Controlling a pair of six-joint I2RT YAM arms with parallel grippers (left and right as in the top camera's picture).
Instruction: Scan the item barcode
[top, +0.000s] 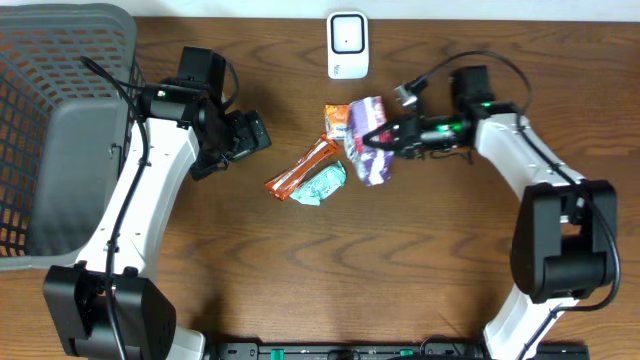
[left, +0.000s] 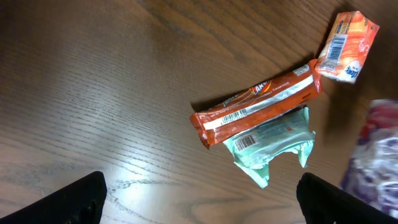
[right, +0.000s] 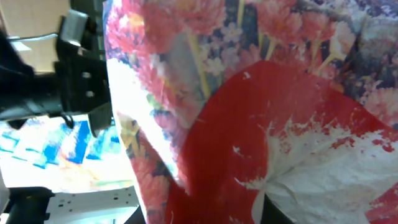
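Observation:
My right gripper (top: 378, 137) is shut on a floral purple-and-pink packet (top: 367, 142), which it holds just above the pile at the table's middle. In the right wrist view the packet (right: 261, 106) fills the frame, pinched between the jaws at the bottom edge, and no barcode shows on it. The white scanner (top: 347, 45) stands at the table's far edge. My left gripper (top: 247, 135) is open to the left of the pile, and in the left wrist view the left gripper (left: 200, 202) has nothing between its fingers.
An orange bar wrapper (left: 258, 106) and a mint-green packet (left: 270, 140) lie side by side with their barcodes up. A small orange packet (left: 346, 46) lies beyond them. A grey mesh basket (top: 60, 100) fills the far left.

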